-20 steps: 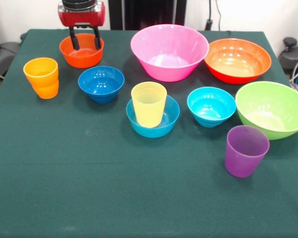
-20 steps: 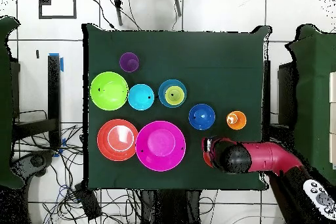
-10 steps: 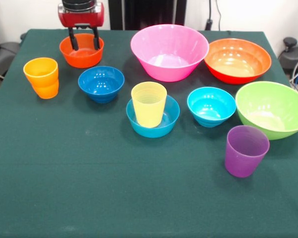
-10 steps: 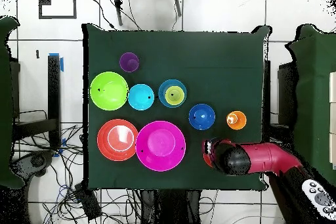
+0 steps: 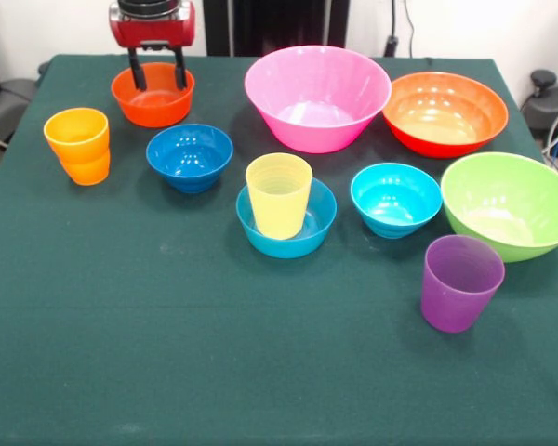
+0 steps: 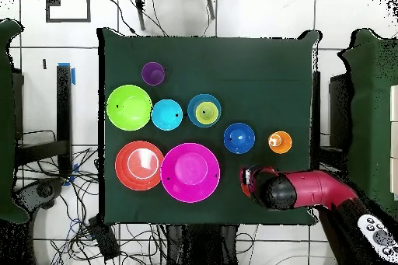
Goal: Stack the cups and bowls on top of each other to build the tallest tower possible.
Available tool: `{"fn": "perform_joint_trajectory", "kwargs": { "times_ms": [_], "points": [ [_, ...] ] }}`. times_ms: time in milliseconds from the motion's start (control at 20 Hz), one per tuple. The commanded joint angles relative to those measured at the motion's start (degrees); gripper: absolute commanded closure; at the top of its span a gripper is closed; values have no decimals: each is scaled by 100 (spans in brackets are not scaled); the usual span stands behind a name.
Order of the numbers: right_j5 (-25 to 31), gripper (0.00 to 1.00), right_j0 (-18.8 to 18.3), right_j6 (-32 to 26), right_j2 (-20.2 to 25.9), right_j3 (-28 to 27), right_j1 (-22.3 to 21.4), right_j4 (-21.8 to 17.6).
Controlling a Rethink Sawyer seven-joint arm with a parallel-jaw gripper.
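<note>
While nothing on the counter (image 5: 167,372) shifts, the hand (image 5: 156,76) stays spread inside the small orange-red bowl (image 5: 152,104), grasp still pending.

A: Where is room lying open?

B: The whole near strip of the tabletop (image 5: 214,372) is lying bare in the front view, with only the purple cup (image 5: 460,282) standing at its right end.

A: And what is crowding the middle?

B: The yellow cup (image 5: 278,193) is standing tall inside the mid-blue bowl (image 5: 316,228), with the dark blue bowl (image 5: 190,156) and cyan bowl (image 5: 396,199) flanking it across narrow gaps.

A: The far side?

B: The pink bowl (image 5: 317,97) and large orange-red bowl (image 5: 445,112) are nearly touching; the lime green bowl (image 5: 508,204) is blocking the right edge.
</note>
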Motion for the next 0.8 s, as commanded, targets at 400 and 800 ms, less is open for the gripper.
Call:
{"fn": "perform_joint_trajectory", "kwargs": {
  "times_ms": [400,800],
  "points": [
    [170,0,-244,-798,715,625,-537,71],
    [416,0,-273,-787,941,690,-738,257]
  ]
}}
